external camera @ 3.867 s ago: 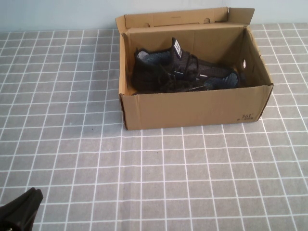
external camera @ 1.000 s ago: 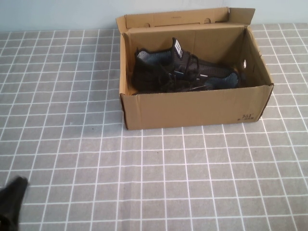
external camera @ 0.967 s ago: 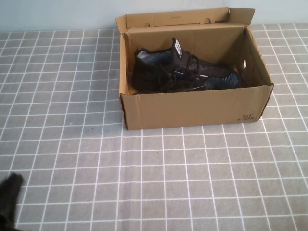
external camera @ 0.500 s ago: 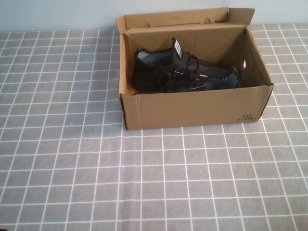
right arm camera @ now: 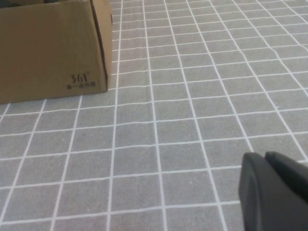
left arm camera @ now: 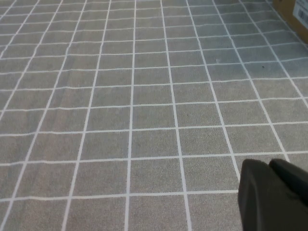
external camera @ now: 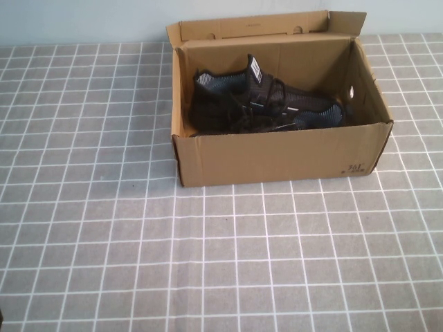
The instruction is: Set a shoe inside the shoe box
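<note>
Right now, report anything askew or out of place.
Nothing stands out. The shoe lies inside the open box, which sits square on the table. Left pincer and right pincer hang low over bare table.

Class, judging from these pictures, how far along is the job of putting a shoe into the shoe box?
Done: the shoe lies inside the open shoe box. In hand: nothing; the left gripper and right gripper show only in their own wrist views, above the grid cloth, well short of the box. Left: nothing visible; the flaps stand open.
</note>
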